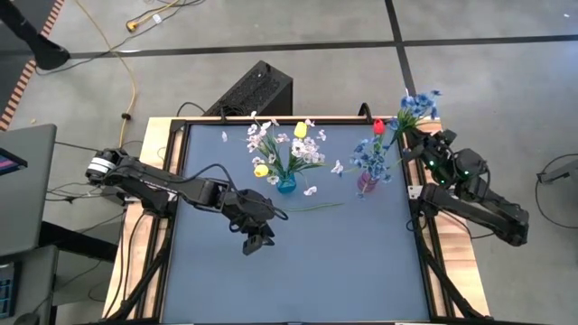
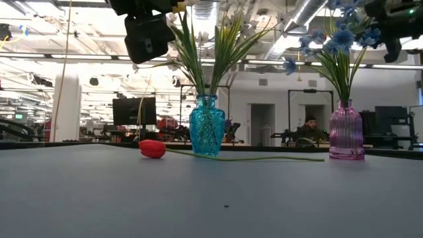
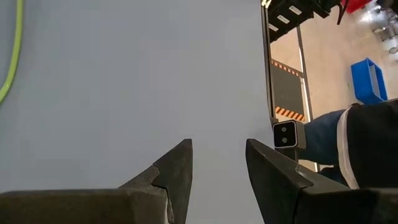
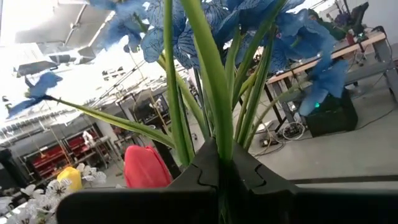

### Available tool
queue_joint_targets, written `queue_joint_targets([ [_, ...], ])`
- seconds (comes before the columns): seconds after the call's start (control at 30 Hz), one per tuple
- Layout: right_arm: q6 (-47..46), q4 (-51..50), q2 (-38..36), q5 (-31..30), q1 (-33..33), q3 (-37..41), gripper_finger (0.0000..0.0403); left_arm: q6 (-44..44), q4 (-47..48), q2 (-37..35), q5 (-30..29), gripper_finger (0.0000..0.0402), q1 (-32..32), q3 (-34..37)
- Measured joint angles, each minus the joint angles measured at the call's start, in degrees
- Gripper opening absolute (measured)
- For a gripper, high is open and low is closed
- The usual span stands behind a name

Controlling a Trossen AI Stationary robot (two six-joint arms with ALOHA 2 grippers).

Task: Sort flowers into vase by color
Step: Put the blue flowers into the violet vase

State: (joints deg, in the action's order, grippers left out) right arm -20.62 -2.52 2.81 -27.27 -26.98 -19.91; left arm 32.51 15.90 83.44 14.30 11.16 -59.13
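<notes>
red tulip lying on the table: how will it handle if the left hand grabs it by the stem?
The red tulip lies flat, its thin stem trailing long, so it will probably flex. The bud looks the heaviest part, so it may droop. It probably weighs little. The open left hand hovers beside it.

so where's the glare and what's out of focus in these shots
Low view: ceiling lights blow out the background, so the blue vase and pink vase are backlit, while the red tulip on the table stays sharp. Right wrist view: the blue spray held in the right tool sits close and soft against a washed-out bright patch. High view: even light, no glare.
</notes>
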Motion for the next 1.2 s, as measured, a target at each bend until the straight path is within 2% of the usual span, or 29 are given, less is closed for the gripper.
queue_joint_targets([
  [0.5,-1.20,-0.70,0.02,3.17,0.00,2.10,0.0033,1.21,-0.35,0.00,-1.44,0.0138,0.00,0.00],
  [0.8,0.06,-6.68,0.04,5.55,0.02,2.15,0.0034,1.21,-0.37,0.00,-1.46,0.0138,0.00,0.00],
  [1.2,3.32,-5.22,0.02,4.41,-0.55,0.66,0.0033,1.43,-0.37,0.00,-1.41,0.0138,0.00,0.00],
])
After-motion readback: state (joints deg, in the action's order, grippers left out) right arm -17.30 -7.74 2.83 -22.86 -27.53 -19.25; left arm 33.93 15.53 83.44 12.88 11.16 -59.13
